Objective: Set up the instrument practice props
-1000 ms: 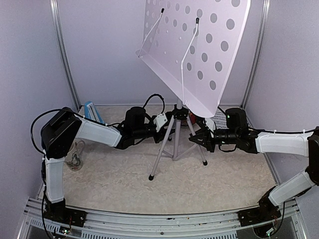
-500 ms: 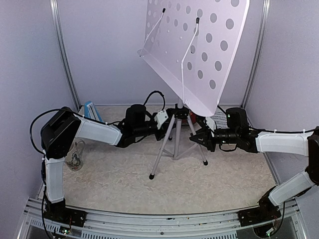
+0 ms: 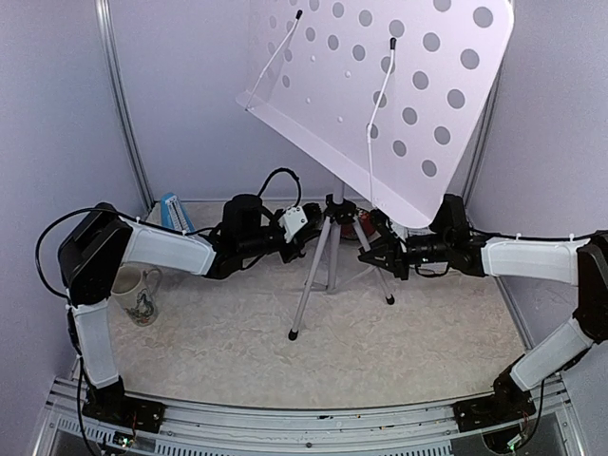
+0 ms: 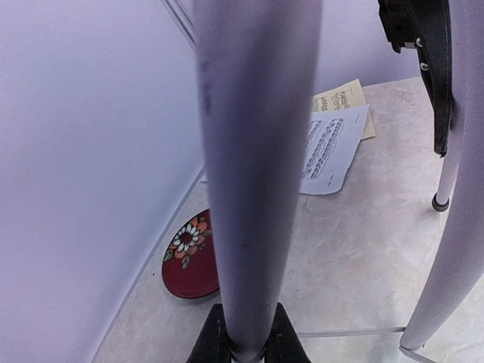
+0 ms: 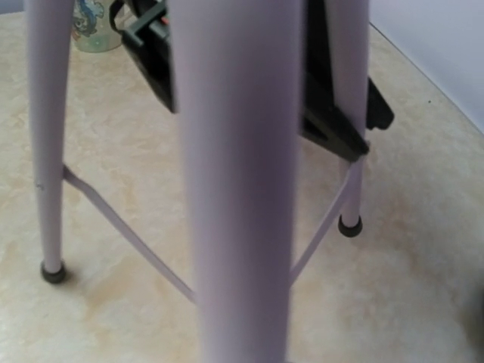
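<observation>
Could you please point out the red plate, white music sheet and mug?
red plate [image 4: 189,259], left wrist view, its red middle.
white music sheet [image 4: 333,151], left wrist view, its printed middle.
mug [image 3: 141,296], top external view, its patterned side.

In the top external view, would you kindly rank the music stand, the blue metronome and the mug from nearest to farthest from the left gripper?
1. music stand: centre, one leg clamped in the left gripper.
2. blue metronome: back left, by the wall.
3. mug: left edge, nearer the arm bases.
</observation>
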You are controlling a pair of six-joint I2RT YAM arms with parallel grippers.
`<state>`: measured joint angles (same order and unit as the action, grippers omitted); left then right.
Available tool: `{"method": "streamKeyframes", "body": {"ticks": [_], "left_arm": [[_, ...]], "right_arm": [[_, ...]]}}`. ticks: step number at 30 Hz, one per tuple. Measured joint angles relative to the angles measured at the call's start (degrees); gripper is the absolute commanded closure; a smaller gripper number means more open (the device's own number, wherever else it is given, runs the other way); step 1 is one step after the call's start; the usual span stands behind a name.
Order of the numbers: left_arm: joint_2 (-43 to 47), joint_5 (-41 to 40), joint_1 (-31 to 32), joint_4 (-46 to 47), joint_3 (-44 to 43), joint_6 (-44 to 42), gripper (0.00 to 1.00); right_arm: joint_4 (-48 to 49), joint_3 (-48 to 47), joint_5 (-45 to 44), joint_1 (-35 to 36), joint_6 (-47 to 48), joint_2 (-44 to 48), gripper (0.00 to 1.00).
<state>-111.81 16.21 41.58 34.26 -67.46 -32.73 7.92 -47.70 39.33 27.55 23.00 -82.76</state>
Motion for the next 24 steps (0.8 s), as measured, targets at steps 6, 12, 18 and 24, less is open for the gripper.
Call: {"method": "streamKeyframes", "body": {"ticks": [6, 12, 18, 24], "left_arm": [[-0.90, -1.44, -3.28, 0.02, -0.76, -0.09, 1.00], [-2.60, -4.44, -5.35, 1.60, -0.94, 0.79, 1.00], [-3.06, -5.60, -6.80, 1.64, -0.94, 1.33, 1.00], [-3.13, -6.34, -7.54, 1.70, -0.76, 1.27, 1.00]], "right_arm": [[-5.33, -10.82, -0.26, -0.13, 2.80, -7.93, 1.00], [-10.25, -18.97, -3.26, -0.39, 6.25, -13.73, 1.00], [-11.58, -23.41, -5.57, -0.42, 8.37, -17.33, 1.00], [-11.08, -25.68, -6.62, -0.42, 9.77, -19.39, 0.95]]}}
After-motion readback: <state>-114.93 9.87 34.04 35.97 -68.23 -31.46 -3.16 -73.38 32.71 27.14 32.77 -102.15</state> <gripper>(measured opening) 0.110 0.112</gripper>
